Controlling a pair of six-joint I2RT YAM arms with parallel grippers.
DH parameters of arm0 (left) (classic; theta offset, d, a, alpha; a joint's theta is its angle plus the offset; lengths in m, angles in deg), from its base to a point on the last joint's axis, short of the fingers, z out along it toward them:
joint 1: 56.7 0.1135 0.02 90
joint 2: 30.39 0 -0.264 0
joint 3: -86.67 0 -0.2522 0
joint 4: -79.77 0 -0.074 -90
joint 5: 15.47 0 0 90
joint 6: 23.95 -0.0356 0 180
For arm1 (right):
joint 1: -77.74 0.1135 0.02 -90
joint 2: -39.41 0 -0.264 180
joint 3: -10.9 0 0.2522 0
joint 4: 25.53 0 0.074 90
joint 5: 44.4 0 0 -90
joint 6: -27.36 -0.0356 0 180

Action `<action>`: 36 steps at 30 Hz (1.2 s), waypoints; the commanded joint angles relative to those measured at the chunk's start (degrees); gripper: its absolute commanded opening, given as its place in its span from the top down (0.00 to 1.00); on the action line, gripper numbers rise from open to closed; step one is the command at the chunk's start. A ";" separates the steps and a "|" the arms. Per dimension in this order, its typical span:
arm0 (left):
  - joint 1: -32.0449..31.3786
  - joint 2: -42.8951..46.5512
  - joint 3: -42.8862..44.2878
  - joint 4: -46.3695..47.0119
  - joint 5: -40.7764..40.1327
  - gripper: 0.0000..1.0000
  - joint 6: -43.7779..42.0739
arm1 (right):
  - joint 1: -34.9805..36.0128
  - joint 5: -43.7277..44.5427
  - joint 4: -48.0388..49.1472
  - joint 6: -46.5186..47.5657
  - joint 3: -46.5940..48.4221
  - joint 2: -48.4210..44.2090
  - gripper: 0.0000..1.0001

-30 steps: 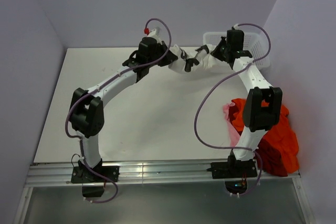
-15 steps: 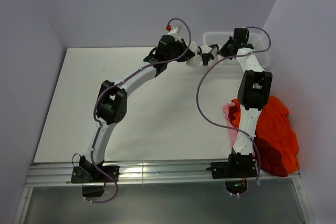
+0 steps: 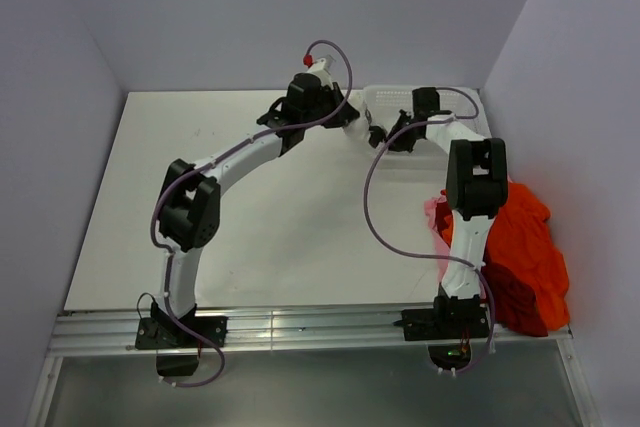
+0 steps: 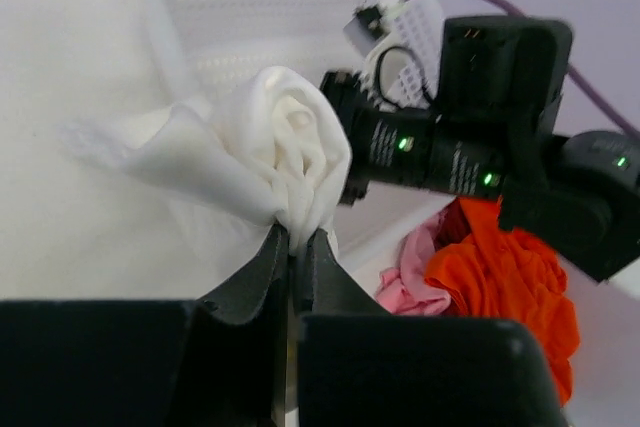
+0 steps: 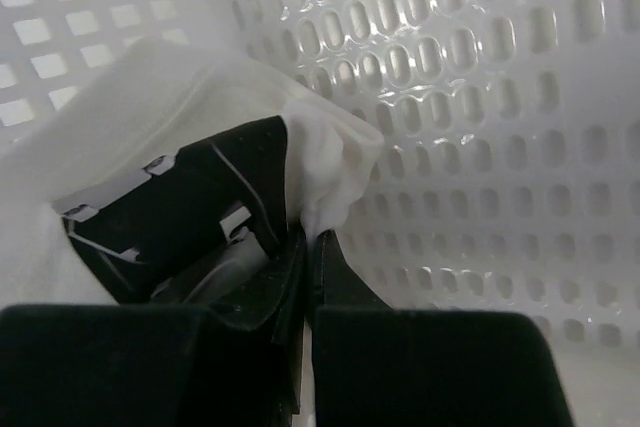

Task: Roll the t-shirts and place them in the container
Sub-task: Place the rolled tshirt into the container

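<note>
A rolled white t-shirt (image 4: 290,147) hangs between my two grippers at the near left side of the white mesh basket (image 3: 445,99). My left gripper (image 4: 297,237) is shut on the roll's upper end. My right gripper (image 5: 312,237) is shut on the other end of the white t-shirt (image 5: 335,162), with basket mesh right behind it. In the top view the roll (image 3: 377,133) sits between the left gripper (image 3: 356,121) and the right gripper (image 3: 396,135). Bright orange-red t-shirts (image 3: 525,247) lie heaped at the table's right edge.
A pink cloth (image 3: 434,213) lies against the orange heap, beside the right arm's elbow. The basket (image 4: 290,7) stands at the back right, near the side wall. The left arm arches across the table's middle.
Both grippers carried the white roll rightward to the basket, then a little back and lower. The right arm folded in closer to its base. The basket now sits further left.
</note>
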 commanded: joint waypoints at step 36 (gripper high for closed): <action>0.37 2.07 -9.00 -4.50 5.08 1.00 6.63 | -12.01 1.87 -3.53 6.70 -22.32 -32.48 1.00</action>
